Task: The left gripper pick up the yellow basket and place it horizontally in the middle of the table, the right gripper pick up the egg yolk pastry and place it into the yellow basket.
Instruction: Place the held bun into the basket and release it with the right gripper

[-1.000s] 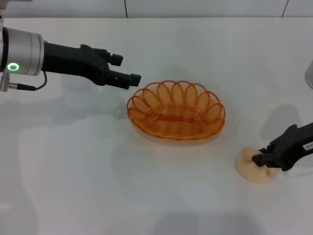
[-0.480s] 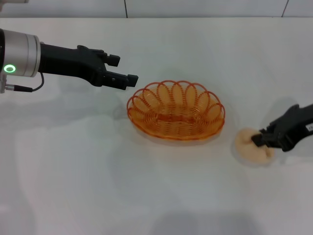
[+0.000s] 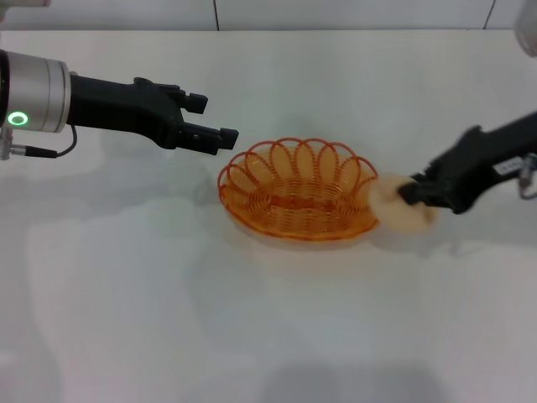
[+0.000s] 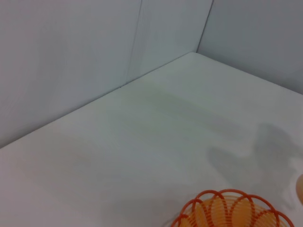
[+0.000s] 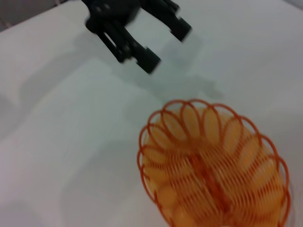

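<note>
Basket [image 3: 302, 191] first: it sits upright on its base near the middle of the white table [image 3: 168, 319], its long side running across the head view, and nothing lies inside it. To the left of the basket, and a little farther back, the left gripper [image 3: 211, 119] hangs above the tabletop on a black arm with a silver segment carrying a green light [image 3: 18, 118]. Its two fingers are spread apart with nothing between them, and their tips point toward the basket's left rim without touching it. The right wrist view shows the same spread claw [image 5: 163, 42] beyond the basket [image 5: 215, 170], casting a shadow on the table beside it. The left wrist view catches only a part of the basket's looped rim [image 4: 232, 213], with bare table and the wall corner beyond. At the basket's right end, the pastry [image 3: 394, 204] is a pale tan bun held off the table, level with the rim and overlapping its right edge as seen from the head camera; whether it touches the wire cannot be told. The right gripper [image 3: 413, 195] is clamped on the pastry's right side, its black arm reaching in from the right and angled down toward the basket.
</note>
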Robot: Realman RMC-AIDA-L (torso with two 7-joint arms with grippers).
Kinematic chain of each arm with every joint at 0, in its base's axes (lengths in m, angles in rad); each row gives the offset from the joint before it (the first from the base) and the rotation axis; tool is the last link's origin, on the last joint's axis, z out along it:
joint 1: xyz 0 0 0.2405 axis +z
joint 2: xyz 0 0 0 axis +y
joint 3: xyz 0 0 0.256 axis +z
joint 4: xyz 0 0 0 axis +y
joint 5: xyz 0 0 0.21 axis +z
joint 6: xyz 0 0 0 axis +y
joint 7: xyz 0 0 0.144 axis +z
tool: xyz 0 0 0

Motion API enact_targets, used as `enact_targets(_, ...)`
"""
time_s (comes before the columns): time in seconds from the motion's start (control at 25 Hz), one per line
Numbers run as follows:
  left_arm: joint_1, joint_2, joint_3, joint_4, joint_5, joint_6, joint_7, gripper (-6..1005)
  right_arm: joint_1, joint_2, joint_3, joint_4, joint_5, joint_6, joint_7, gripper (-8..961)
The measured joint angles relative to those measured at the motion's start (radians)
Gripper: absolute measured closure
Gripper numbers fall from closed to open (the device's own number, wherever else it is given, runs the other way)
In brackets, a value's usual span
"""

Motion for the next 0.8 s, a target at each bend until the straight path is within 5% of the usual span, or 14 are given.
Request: enact_targets(0.8,0.002,-0.002,0.000,0.000,0.000,0.001,0.017,112,0.102,0.003,-0.282,0.181,0.054,0.402,-0.020,899)
